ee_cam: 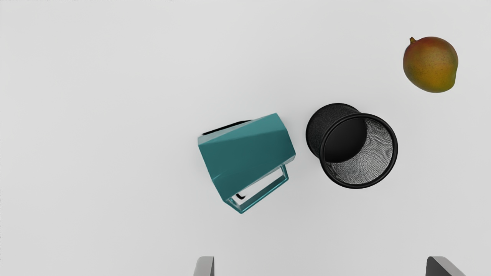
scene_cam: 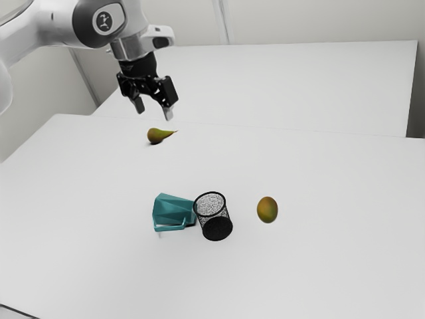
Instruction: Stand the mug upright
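Mug is down on its side as you look at it, so it isn't upright yet, operator. Start at your gripper: it's up in the air, fingers wide apart, and you've got nothing between them. In the exterior view you see it well above the table, tips pointing down, away from the mug. Switch to your wrist view and there are both tips, a broad gap between them, with the mug out ahead.

Moving outward, you find the pear in the exterior view, just below the gripper in the picture, its thin end pointing toward the exterior view's right. Next comes the mug itself, teal and faceted, lying flat on the table. Its wider end faces away from the mesh cup; its narrower end is turned toward it. You can see the handle along one flank, on the side nearer your fingertips in the wrist view.

Right beside the mug you've got that black cup, and your wrist view gives you a slim gap between the two, so they're apart. You're looking down into its open mouth there, with the dark bottom visible inside. Farther out, you see the mango, apart from the cup, on the opposite side of it from the mug.
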Motion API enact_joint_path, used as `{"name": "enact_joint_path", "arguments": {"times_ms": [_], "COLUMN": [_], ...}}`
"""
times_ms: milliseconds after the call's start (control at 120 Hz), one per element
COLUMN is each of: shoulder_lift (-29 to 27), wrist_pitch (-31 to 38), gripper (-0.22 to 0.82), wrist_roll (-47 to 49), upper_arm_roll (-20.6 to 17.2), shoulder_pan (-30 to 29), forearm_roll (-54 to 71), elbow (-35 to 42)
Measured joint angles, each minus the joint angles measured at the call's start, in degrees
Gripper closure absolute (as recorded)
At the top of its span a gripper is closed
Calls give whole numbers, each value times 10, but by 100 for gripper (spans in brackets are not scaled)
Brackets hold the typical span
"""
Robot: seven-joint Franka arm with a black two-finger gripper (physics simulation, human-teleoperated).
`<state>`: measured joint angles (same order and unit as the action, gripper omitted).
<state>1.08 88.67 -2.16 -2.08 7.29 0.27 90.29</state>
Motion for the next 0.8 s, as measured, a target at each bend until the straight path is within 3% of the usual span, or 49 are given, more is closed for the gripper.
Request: {"name": "enact_joint_path", "arguments": {"times_ms": [300,533,800], "shoulder_lift": [-7,-37,-65], "wrist_pitch": [17,45,127], "gripper": [0,0,0], "wrist_roll": [0,-8,-98], "upper_arm_roll": [-4,-6,-6], "shoulder_pan": [-57,-113,-126], "forearm_roll": [-4,-95,-211], "elbow": [15,118,255]}}
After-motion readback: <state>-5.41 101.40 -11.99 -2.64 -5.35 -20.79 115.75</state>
